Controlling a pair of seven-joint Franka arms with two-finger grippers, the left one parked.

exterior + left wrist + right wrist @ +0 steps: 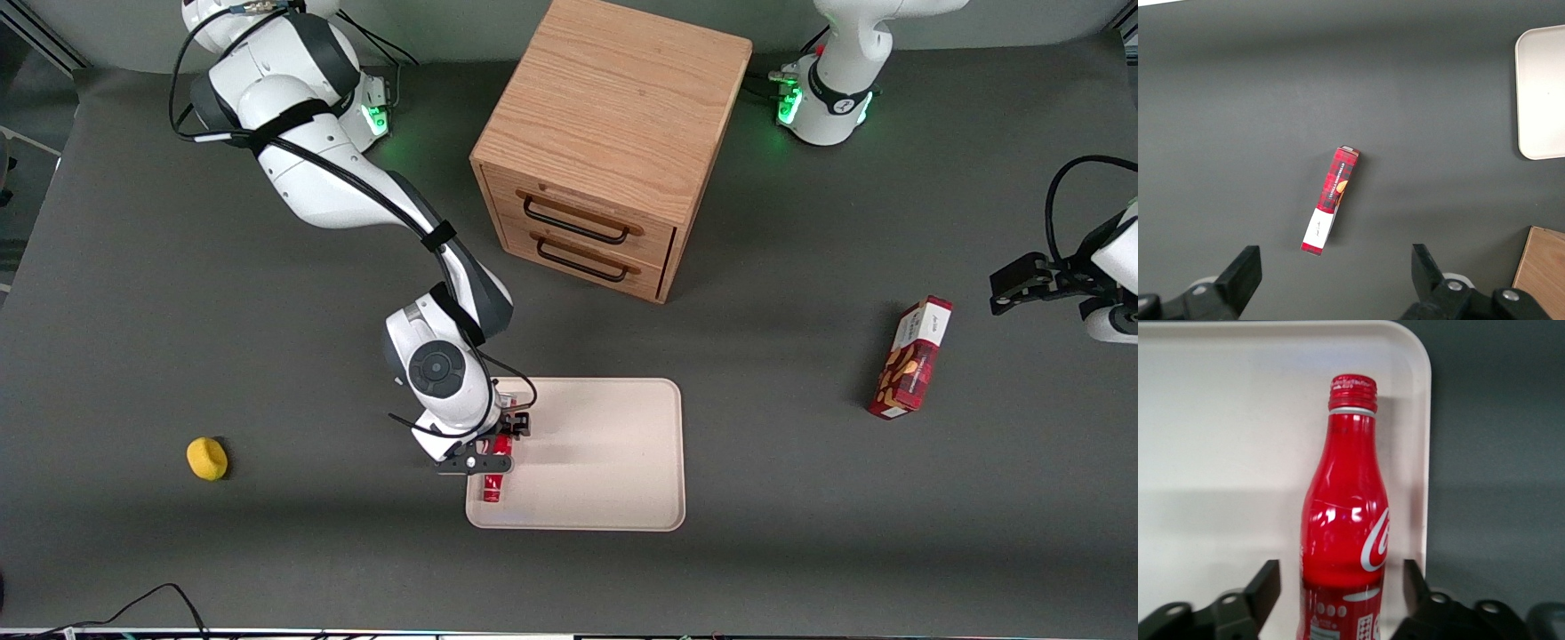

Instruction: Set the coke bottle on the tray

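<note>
One coke bottle [1345, 520] on tray [613, 462]; jaws [494, 447] apart around it.

Items counted on the dark grey table: one slim red coke bottle [494, 484], one cream-beige rectangular tray [613, 462], one wooden cabinet [605, 142] with two drawers, one red rectangular snack box [911, 360], one small yellow rounded object [207, 459], and two black two-finger grippers [498, 444].

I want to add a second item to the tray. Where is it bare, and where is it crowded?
The tray is bare across its middle and toward the snack box. It is crowded only at the edge nearest the yellow object, where the coke bottle lies with the gripper open around it.
</note>
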